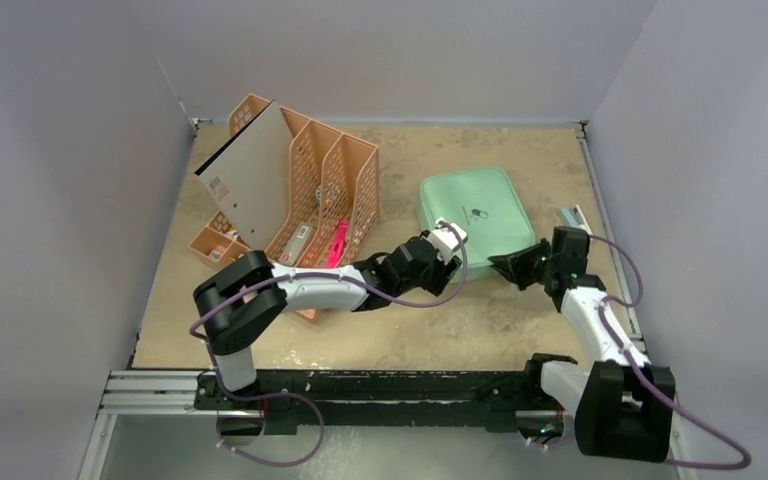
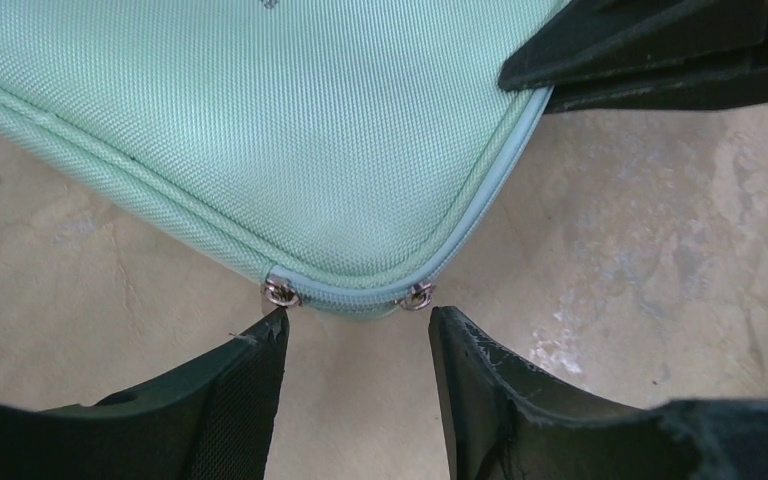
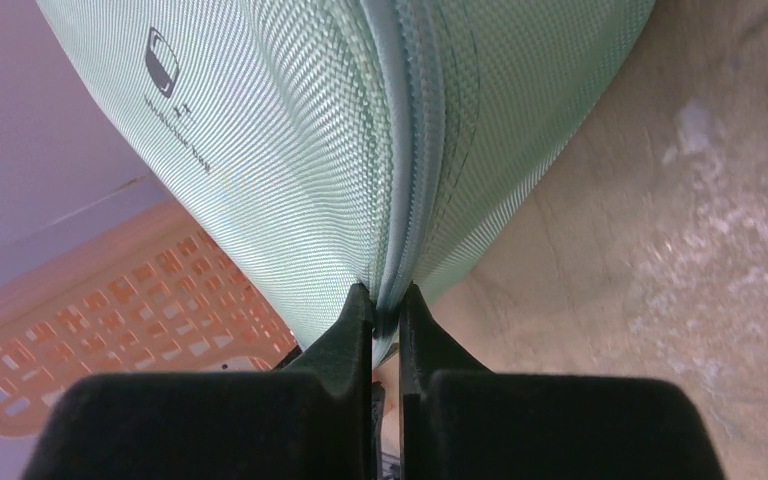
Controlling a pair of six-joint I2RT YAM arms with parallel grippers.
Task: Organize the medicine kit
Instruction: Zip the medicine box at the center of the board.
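The medicine kit [image 1: 475,215] is a mint-green soft case lying closed on the table. My left gripper [image 1: 461,263] is open at the kit's near corner. In the left wrist view the kit [image 2: 260,120] has two metal zipper pulls [image 2: 280,294] just beyond my open left gripper [image 2: 358,318], and nothing lies between its fingers. My right gripper [image 1: 497,266] meets the kit's near right edge. In the right wrist view my right gripper [image 3: 385,298] is shut on the zipper seam of the kit [image 3: 290,130]. The right fingers [image 2: 640,50] show dark at the top right of the left wrist view.
An orange mesh file rack [image 1: 325,185] stands at the back left, with a grey board [image 1: 250,180] leaning in it and a pink item [image 1: 338,243] at its front. A small orange tray [image 1: 215,245] sits beside it. Walls enclose the table on three sides.
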